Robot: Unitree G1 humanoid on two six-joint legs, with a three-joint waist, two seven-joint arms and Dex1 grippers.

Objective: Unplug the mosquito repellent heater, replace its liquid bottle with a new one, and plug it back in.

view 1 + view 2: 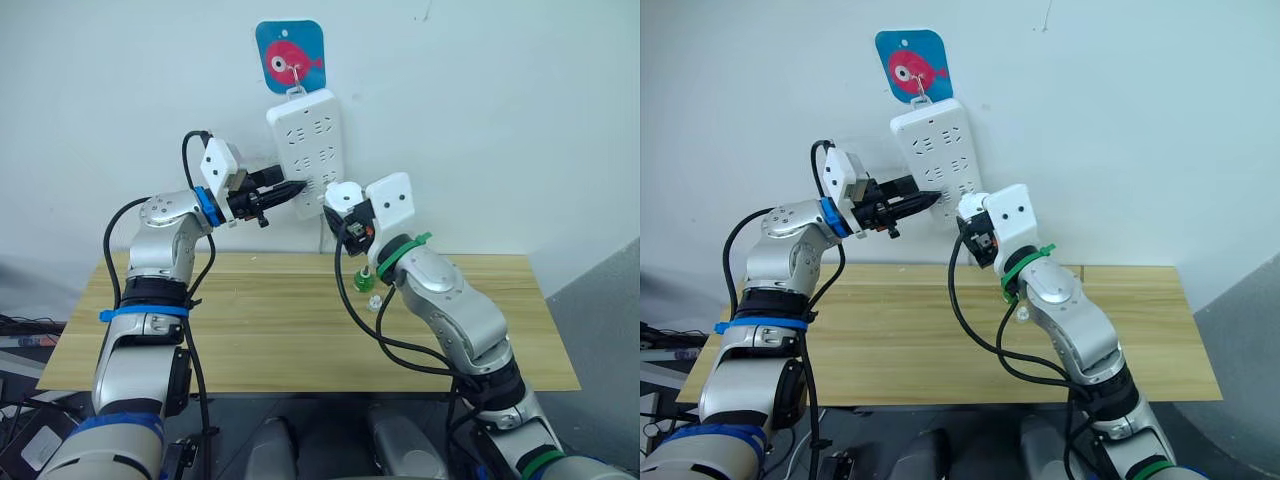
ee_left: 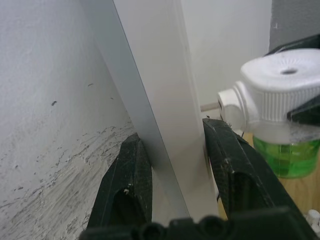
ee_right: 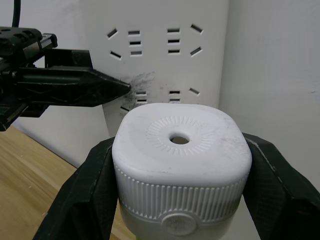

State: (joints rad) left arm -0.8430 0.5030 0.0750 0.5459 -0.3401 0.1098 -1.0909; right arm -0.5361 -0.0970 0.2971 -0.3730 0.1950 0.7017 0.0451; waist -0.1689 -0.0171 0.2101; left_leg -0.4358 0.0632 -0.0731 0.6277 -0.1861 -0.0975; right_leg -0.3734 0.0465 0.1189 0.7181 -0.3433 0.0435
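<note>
Moment of re-insertion at the wall-hung power strip (image 1: 305,140), seen at upper centre of the head views.

The right gripper (image 3: 180,172) is clamped on the mosquito repellent heater (image 3: 181,160), one black finger on each flank of its white cap; the vent hole faces the wrist camera. In the left wrist view, at right of frame, the heater's plug stub and a prong (image 2: 210,106) point sideways toward the strip, with the green liquid bottle (image 2: 286,157) hanging below the cap. The prongs appear just short of the strip face; whether they have entered a socket cannot be told.

The left gripper (image 2: 172,165) straddles the strip's lower left edge, one finger behind against the wall (image 2: 55,125) and one in front. The fingers stand apart with the strip's thickness between them, close to or touching it, apparently bracing it.

Governing relation, as a judgement: the prong axis runs roughly perpendicular to the strip face, and the heater lies at the lower right of the strip, just beside the left gripper's front finger. The right arm carries the heater and is the one to press; the left holds the hanging strip against that push. Socket alignment remains the point to settle.

A wooden table (image 1: 260,330) lies below, with a small green bottle (image 1: 364,281) on it near the right arm.
</note>
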